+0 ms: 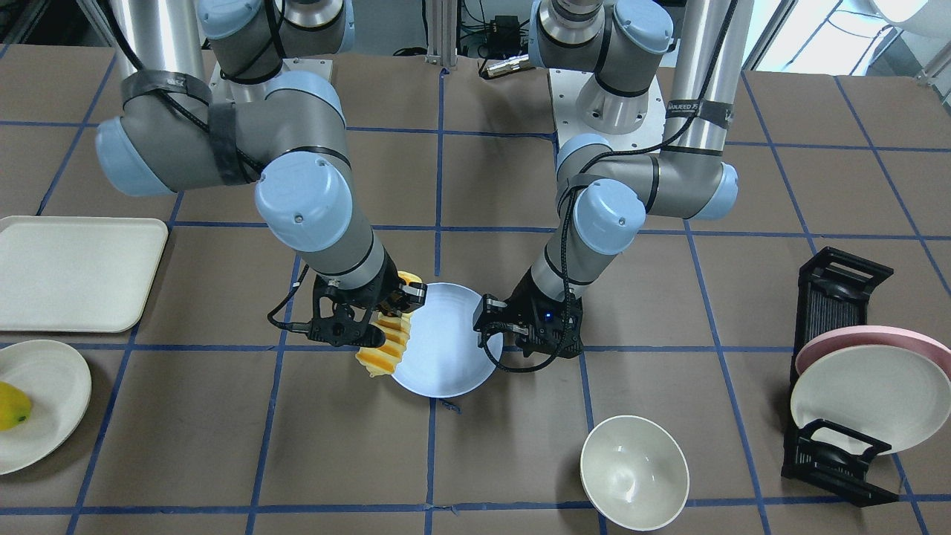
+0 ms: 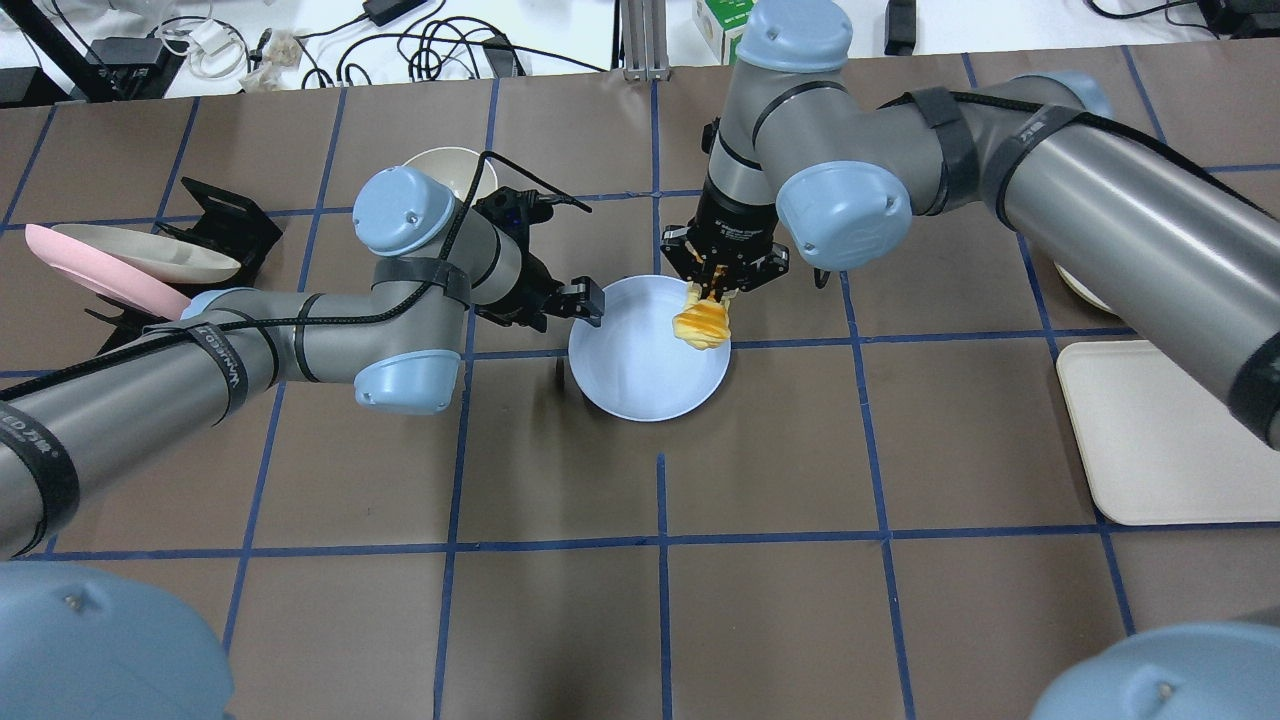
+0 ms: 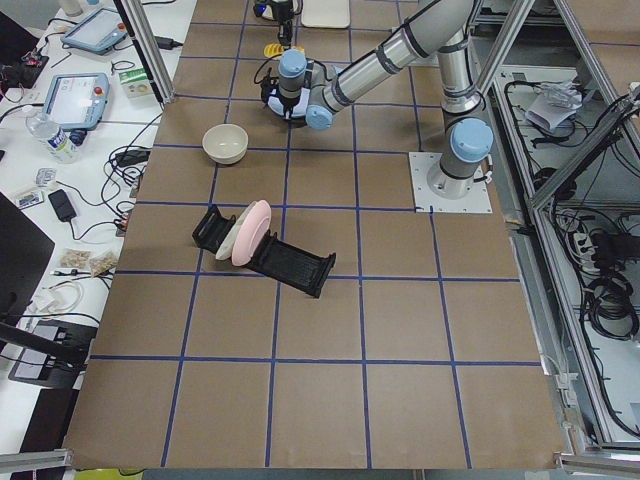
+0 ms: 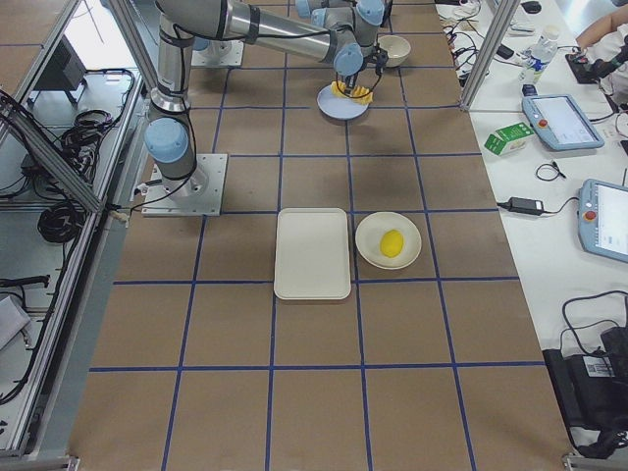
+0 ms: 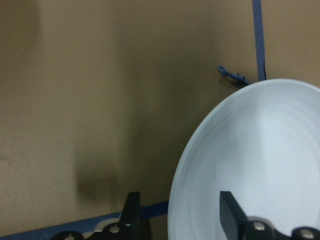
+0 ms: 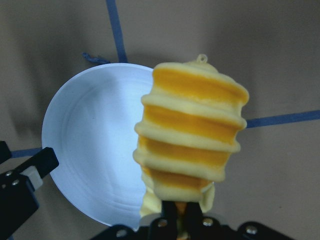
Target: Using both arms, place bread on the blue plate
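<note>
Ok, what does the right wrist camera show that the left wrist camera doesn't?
Only the right wrist view shows the bread, pinched at one end by the right fingers and hanging over the edge of the plate. Only the left wrist view shows both left fingers open, one on each side of the plate's rim. Both show the plate, the brown table and the torn tape scrap beside the plate.
</note>
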